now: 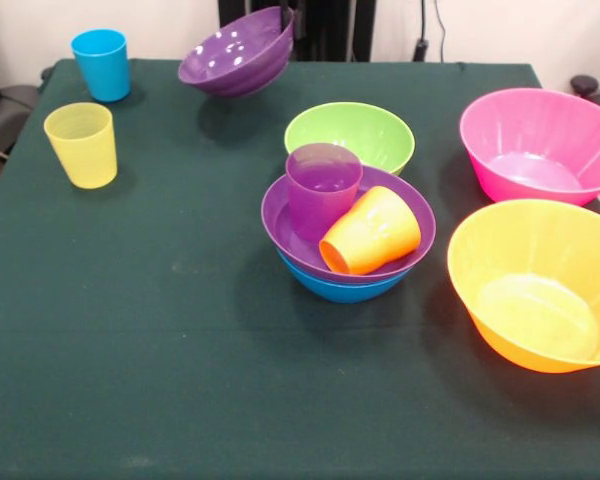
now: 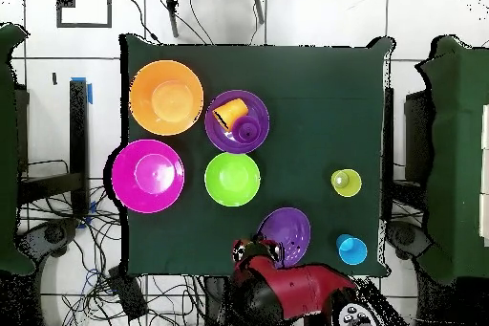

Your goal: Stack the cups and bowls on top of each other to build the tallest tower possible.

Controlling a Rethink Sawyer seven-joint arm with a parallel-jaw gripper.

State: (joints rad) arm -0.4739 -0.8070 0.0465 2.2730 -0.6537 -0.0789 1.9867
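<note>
A second purple bowl [image 1: 235,50] [image 2: 285,236] hangs tilted above the table's far edge, and my gripper [image 1: 286,22] [image 2: 260,249] is shut on its rim. The tower is a blue bowl [image 1: 345,290] with a purple bowl [image 1: 280,205] [image 2: 215,131] nested in it. Inside stand an upright purple cup [image 1: 323,185] [image 2: 248,131] and an orange cup [image 1: 370,232] [image 2: 230,112] lying on its side. A green bowl [image 1: 350,135] [image 2: 232,179] sits just behind the tower. The blue cup [image 1: 102,63] [image 2: 351,249] and yellow cup [image 1: 81,143] [image 2: 346,183] stand upright at the far left.
A large pink bowl [image 1: 540,145] [image 2: 147,175] and a large orange bowl [image 1: 540,285] [image 2: 166,97] sit at the right side of the dark green tablecloth [image 1: 130,350]. Cables [image 2: 143,293] lie on the floor around the table.
</note>
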